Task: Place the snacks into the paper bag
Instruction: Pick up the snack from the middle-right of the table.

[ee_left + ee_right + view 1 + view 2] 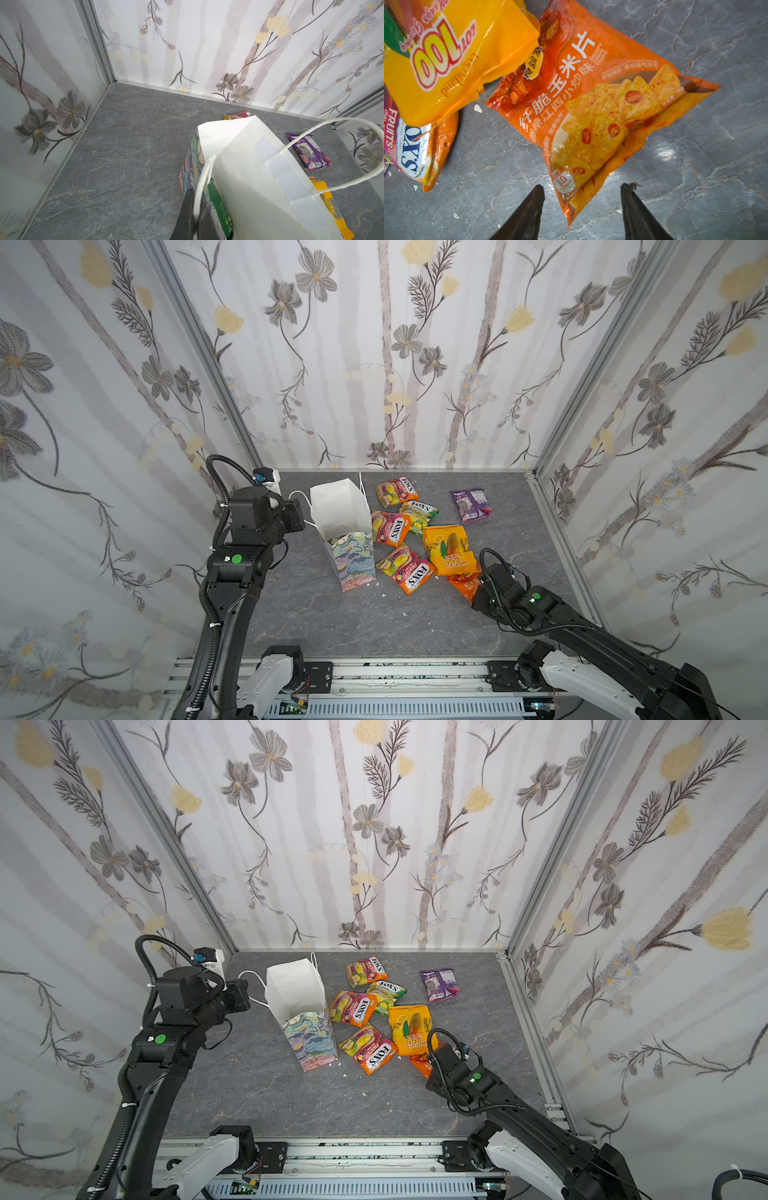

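- Grey stone-look tabletop (324, 622), fenced on three sides by white panels (374, 344) printed with flowers.
- The paper bag (341, 506) stands upright toward the back left of the tabletop. Its mouth is open and its white lining shows in both top views. In the left wrist view a green packet (217, 201) sits inside against one wall.
- The left gripper (193, 207) is clenched on the bag's near cord handle (204, 172), which stretches out to the left of the bag.
- The other snacks lie flat just right of the bag: three orange-pink Fox's packets (409, 569) and a green Fox's packet (419, 520).
- Next to them is a yellow mango packet (446, 547), with one edge over an orange chip packet (591, 108).
- A purple packet (471, 504) lies apart, toward the back right.
- The right gripper (583, 192) hangs low over the front right of the pile with its fingers spread. A corner of the orange chip packet lies between the fingertips; whether they touch it cannot be told.
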Available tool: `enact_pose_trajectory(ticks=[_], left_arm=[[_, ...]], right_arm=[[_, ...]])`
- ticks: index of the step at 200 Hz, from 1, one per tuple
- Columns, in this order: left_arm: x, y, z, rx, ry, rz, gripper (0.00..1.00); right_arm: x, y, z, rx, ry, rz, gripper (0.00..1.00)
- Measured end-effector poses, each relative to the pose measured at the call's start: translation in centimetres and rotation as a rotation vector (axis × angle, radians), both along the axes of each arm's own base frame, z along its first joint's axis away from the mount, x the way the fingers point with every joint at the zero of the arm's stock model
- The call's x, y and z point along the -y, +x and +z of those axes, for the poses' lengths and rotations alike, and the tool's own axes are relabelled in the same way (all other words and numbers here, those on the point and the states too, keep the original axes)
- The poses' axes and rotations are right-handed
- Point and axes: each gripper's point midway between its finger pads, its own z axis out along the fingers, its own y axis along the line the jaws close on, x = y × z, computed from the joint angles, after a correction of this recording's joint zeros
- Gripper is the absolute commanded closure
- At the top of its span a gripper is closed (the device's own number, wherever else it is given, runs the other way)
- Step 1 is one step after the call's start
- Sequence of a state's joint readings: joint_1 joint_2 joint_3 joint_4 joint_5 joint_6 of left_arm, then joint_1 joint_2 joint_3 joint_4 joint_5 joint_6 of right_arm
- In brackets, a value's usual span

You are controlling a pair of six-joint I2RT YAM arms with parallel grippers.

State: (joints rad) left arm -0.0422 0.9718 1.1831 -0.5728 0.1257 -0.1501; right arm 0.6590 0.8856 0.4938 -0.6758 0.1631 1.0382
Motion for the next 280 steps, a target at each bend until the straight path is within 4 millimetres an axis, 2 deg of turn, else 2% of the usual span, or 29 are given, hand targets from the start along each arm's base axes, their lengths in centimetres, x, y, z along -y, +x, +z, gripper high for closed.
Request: enact_pose_trajectory(ticks=[47, 126, 139, 183, 280], left_arm=[[0.1, 0.2, -0.2, -0.008, -0.001, -0.002, 0.98], [0.1, 0.2, -0.3, -0.010, -0.001, -0.002, 0.98], [0.1, 0.2, -0.3, -0.010, -0.001, -0.003, 0.98], [0.1, 0.2, -0.3, -0.010, -0.001, -0.003, 0.98], [0.1, 0.2, -0.3, -0.010, -0.001, -0.004, 0.98]], right_arm=[[0.1, -0.1, -0.5, 0.002, 0.002, 0.000, 0.44], [0.1, -0.1, -1.1, 0.021, 0.017, -0.001, 0.55], [0.1, -0.1, -1.2, 0.023, 0.018, -0.002, 0.63], [0.3, 0.1, -1.3, 0.038, 0.014, -0.017, 1.00], [1.3, 0.5, 0.1, 0.089, -0.004, -0.053, 1.00]])
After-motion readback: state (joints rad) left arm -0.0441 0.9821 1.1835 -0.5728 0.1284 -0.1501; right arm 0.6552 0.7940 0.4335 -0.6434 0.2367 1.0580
